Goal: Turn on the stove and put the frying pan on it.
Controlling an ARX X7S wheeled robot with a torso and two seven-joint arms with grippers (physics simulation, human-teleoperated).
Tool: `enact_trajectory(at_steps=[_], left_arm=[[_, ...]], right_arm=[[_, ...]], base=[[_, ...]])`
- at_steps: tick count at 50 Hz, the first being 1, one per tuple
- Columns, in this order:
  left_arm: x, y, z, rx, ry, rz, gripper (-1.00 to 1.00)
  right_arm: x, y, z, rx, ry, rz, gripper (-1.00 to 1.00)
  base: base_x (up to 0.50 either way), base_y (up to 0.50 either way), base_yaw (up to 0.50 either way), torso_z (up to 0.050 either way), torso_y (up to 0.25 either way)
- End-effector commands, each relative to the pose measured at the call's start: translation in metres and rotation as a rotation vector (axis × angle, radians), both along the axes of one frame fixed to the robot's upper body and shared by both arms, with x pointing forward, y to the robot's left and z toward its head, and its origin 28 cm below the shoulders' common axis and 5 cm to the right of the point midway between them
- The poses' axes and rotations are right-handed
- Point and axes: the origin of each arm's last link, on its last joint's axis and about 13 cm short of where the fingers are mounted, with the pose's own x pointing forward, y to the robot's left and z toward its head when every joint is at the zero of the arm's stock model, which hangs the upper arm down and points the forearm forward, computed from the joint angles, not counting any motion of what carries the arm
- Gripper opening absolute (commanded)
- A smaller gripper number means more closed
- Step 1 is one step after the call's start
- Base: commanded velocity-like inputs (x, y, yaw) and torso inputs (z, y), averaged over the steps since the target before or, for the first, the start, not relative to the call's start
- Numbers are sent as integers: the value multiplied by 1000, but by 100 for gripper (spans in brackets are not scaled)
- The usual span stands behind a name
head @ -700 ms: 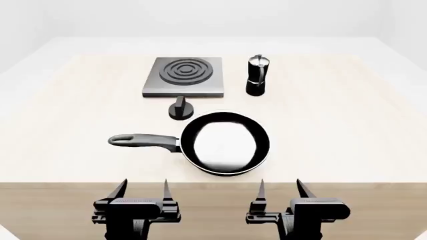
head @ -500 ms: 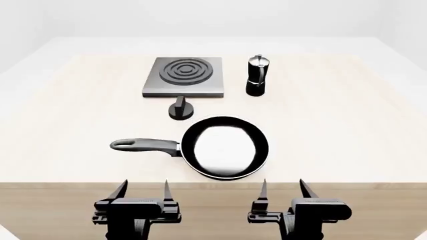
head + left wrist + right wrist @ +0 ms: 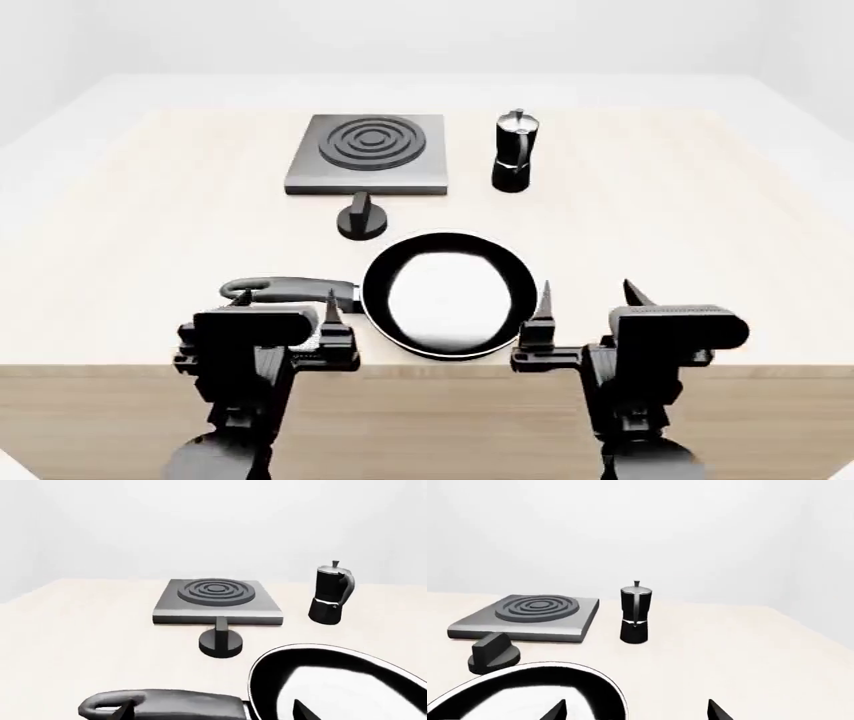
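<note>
The left end effector (image 3: 283, 303), fingers spread and empty, hangs over the near desk (image 3: 134, 230) edge at the pan (image 3: 447, 293) handle's tip; the handle runs leftward from the bowl, making this arm the nearer. Beyond the pan sits the knob (image 3: 362, 217), then the stove (image 3: 367, 152). The right end effector (image 3: 587, 298), also open and empty, flanks the pan's right rim.

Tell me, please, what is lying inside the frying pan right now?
Nothing: the frying pan shows only its glossy pale inside. The left gripper covers part of its handle, and the table beneath the pan is hidden.
</note>
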Motion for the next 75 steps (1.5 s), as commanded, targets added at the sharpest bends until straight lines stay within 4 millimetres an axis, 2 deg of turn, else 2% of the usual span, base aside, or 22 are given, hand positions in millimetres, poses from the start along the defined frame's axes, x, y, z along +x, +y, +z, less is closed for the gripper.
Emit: enact_trajectory(at_steps=[1,7,15,21,26,31,75], left_arm=[[13,3,72,27,-26,-35,100],[14,4,72,29,-26,-30,100],[15,4,72,32,-27,-26,100],[14,5,72,30,-27,-24,100],[14,6,71,31,-27,-21,100],[14,6,71,33,-28,-21,100],[15,6,69,36,-22,-23,100]], right_arm=[[8,-16,74,-70,-70,-89,100],[12,-44,77,-63,-69,-244,100],[7,-81,76,-32,-50,-462,100],[-3,-101,71,-65,-44,-622,100],[-9,-111,66,-88,-35,-687,100],[-12,-115,65,-84,-31,-696,100],[-6,-111,59,-89,-9,-659,100]], base=[[0,0,0,0,0],[0,0,0,0,0],[0,0,0,0,0],[0,0,0,0,0],[148,0,0,0,0],[495,0,0,0,0],[500,0,0,0,1]])
